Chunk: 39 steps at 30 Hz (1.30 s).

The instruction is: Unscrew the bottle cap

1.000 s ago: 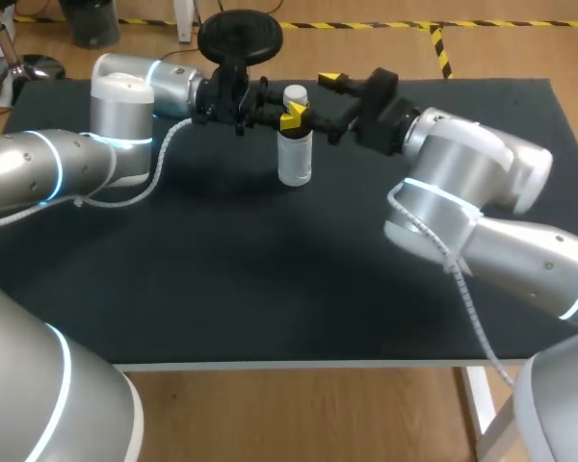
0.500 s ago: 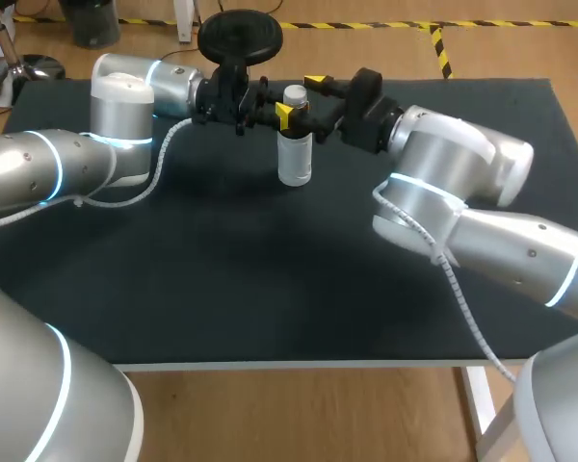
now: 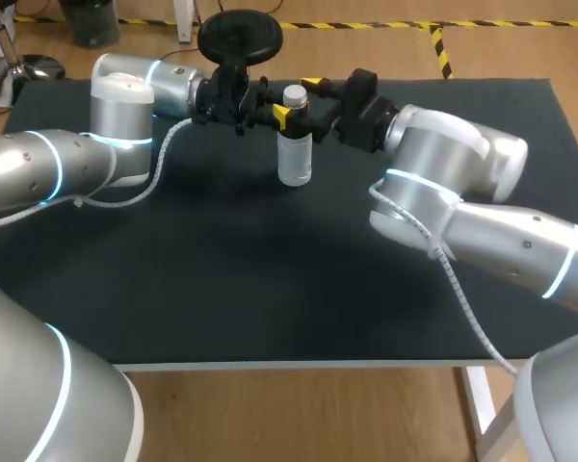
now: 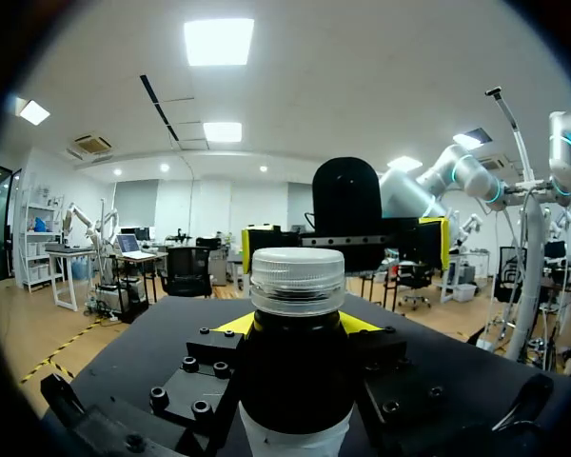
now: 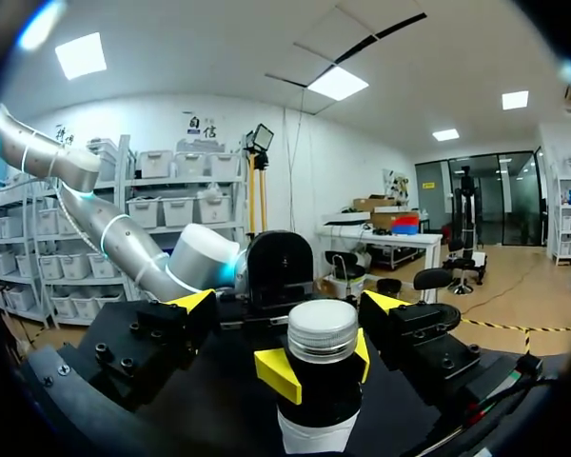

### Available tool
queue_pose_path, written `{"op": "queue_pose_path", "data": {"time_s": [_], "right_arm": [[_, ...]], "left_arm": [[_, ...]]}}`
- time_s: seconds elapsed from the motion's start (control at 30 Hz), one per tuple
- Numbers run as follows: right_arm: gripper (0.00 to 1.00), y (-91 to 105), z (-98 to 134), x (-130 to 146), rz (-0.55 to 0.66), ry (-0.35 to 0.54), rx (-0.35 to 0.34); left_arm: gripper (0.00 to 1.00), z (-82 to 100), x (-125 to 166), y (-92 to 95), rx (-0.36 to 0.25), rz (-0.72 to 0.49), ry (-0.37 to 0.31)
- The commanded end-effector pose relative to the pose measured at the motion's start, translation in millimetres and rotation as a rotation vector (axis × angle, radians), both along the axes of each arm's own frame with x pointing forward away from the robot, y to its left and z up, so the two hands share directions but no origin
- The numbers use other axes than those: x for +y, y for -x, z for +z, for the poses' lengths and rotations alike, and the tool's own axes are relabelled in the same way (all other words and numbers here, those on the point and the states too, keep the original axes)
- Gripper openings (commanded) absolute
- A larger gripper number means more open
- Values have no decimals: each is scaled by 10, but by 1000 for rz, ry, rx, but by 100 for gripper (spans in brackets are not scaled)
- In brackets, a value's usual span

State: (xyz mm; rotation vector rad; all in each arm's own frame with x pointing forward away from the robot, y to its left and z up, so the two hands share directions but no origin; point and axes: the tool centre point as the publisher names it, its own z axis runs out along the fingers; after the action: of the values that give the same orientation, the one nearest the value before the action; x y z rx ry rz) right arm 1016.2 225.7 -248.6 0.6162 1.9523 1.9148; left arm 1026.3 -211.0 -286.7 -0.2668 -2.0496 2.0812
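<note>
A small bottle (image 3: 295, 159) with a pale body and dark neck stands upright near the table's far edge. Its white ribbed cap (image 3: 295, 95) (image 4: 297, 278) (image 5: 323, 328) is on top. My left gripper (image 3: 275, 119) (image 4: 296, 328) (image 5: 321, 367) comes in from the left and is shut on the bottle just below the cap. My right gripper (image 3: 297, 98) (image 5: 291, 302) comes from the right at cap height. It is wide open, with one yellow-tipped finger on each side of the cap and neither touching it.
The black table top (image 3: 270, 269) stretches wide in front of the bottle. The far edge lies close behind both grippers, with a black round stool (image 3: 239, 34) just beyond it. My two arms flank the bottle left and right.
My right gripper has moved left toward the bottle, so its open fingers now straddle the cap. The left gripper and the bottle have stayed still.
</note>
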Motion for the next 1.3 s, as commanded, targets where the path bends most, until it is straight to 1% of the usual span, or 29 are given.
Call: {"op": "queue_pose_path", "data": {"time_s": [0.03,0.2,0.37,0.6,1.13,1.2,1.3], "right_arm": [[100,-53,-18,24,-12,7,-8],[100,-74,-16,51,-40,20,-24],[100,-90,-13,75,-82,29,-26],[100,-120,-21,115,-108,28,-30],[100,-128,-45,109,-121,13,-23],[86,-124,-53,106,-121,13,-23],[78,-124,-65,99,-121,11,-20]], "left_arm": [[0,19,0,19,-1,4,-4],[0,19,0,19,-1,4,-4],[0,19,0,19,-1,4,-4],[0,19,0,19,-1,4,-4],[0,19,0,19,-1,4,-4],[0,19,0,19,-1,4,-4],[0,19,0,19,-1,4,-4]]}}
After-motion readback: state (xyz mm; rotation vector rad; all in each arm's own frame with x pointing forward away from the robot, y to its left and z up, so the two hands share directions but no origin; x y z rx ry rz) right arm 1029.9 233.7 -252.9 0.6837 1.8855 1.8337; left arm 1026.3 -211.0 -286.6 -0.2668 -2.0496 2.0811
